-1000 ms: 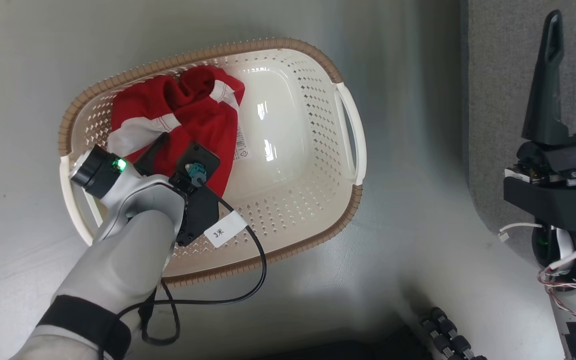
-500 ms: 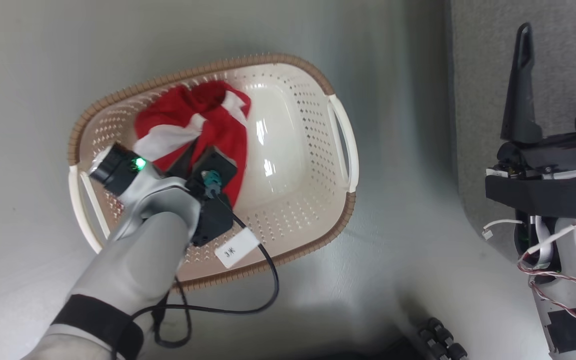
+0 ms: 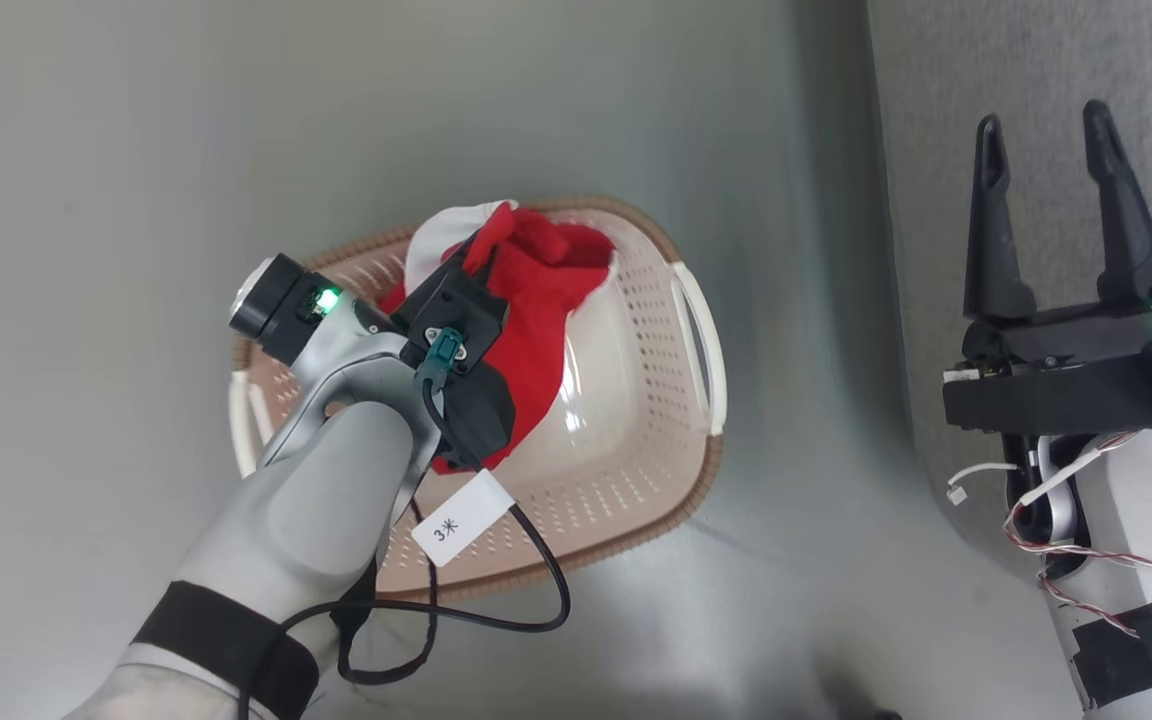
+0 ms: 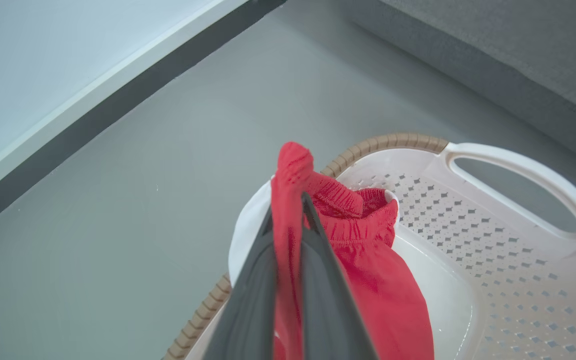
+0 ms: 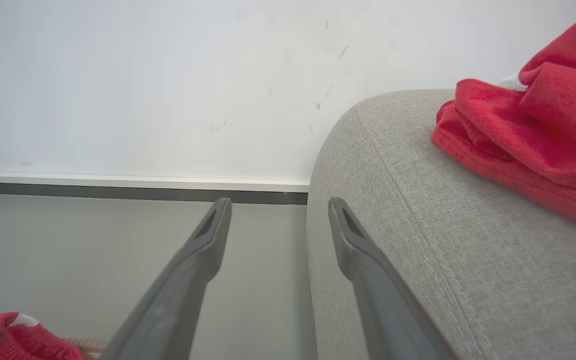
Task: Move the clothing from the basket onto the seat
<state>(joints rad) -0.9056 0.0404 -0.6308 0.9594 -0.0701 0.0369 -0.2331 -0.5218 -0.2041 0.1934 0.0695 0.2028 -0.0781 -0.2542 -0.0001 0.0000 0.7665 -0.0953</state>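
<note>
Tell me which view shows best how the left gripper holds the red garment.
The left wrist view: the left gripper pinches a fold of the red garment in close-up. In the head view the wrist partly covers it. The right wrist view catches a scrap of it at its lower left.

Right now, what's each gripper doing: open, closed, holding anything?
Left gripper: closed on the red garment, over the basket.
Right gripper: open, holding nothing.
</note>
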